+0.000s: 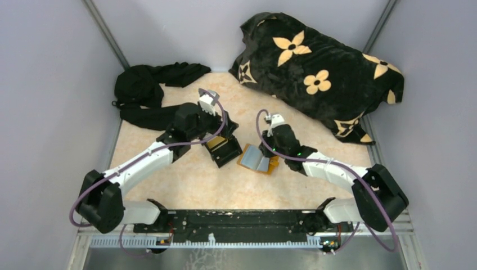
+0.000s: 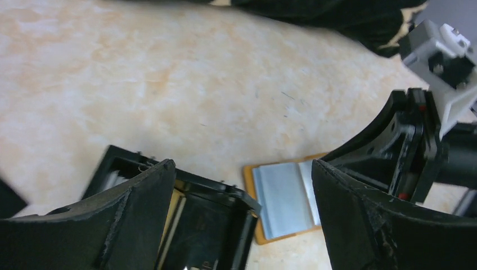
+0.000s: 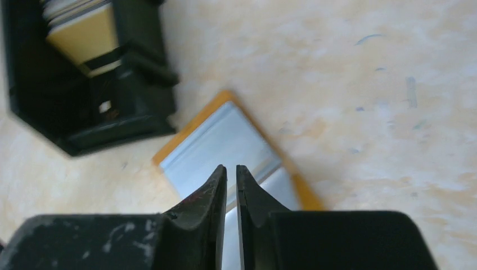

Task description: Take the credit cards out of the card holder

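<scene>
Two arms: both reach toward the middle of the table (image 1: 225, 188), their grippers near each other.
Left gripper (image 2: 242, 169): fingers spread wide with nothing between them. It hangs over the box (image 3: 140, 107).
Right gripper (image 3: 231, 169): fingers drawn almost together, with only a thin slit left. The tips point down right over the cards (image 3: 225, 138). They do not pinch a card edge.
Holder (image 3: 190, 127): orange, lying open and flat on the table near its middle, just beside the box.
Cards: silvery grey, lying in the open holder, its orange rim showing along their edges.
Box: black and open-topped, with one corner close to the holder. A yellow card (image 3: 84, 34) sits inside, with paler ones behind it.
Blanket (image 1: 332, 62): black with cream flowers, heaped at the far right, well apart from the holder.
Cloth (image 1: 143, 90): black, bunched at the far left.
</scene>
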You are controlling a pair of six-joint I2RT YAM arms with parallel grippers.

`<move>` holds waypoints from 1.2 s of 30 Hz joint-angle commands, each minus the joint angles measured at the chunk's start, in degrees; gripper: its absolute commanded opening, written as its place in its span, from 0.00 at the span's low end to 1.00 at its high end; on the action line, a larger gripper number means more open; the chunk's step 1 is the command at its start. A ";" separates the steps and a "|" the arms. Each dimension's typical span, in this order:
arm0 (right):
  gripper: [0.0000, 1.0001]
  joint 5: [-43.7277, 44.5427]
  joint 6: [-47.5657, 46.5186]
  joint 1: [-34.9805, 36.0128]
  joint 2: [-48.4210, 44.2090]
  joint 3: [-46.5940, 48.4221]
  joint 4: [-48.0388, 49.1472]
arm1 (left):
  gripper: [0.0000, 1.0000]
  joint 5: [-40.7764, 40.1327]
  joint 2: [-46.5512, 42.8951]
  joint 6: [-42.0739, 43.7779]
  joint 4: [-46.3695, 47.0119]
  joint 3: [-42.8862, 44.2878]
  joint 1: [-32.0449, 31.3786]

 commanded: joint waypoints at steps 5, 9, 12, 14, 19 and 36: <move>0.00 -0.12 4.02 8.96 -1.79 -2.41 4.03 | 0.76 -3.28 4.29 -3.48 8.27 0.75 -8.74; 0.00 -0.97 4.48 9.50 2.43 -1.27 6.33 | 0.73 -8.27 3.09 -3.53 9.14 -0.25 -9.59; 0.00 -1.63 3.71 9.92 6.77 1.09 7.45 | 0.74 -12.99 1.24 -2.89 8.81 -1.44 -9.59; 0.00 -1.92 3.46 9.97 9.64 2.69 8.44 | 0.74 -15.80 0.57 -2.53 7.42 -1.30 -9.59; 0.00 -3.24 3.11 9.97 16.70 7.59 9.90 | 0.75 -17.90 -0.46 -2.84 4.25 -1.03 -9.50; 0.00 -2.45 2.25 9.05 24.06 15.58 9.87 | 0.85 -16.40 -3.78 -3.25 6.22 -4.39 -9.50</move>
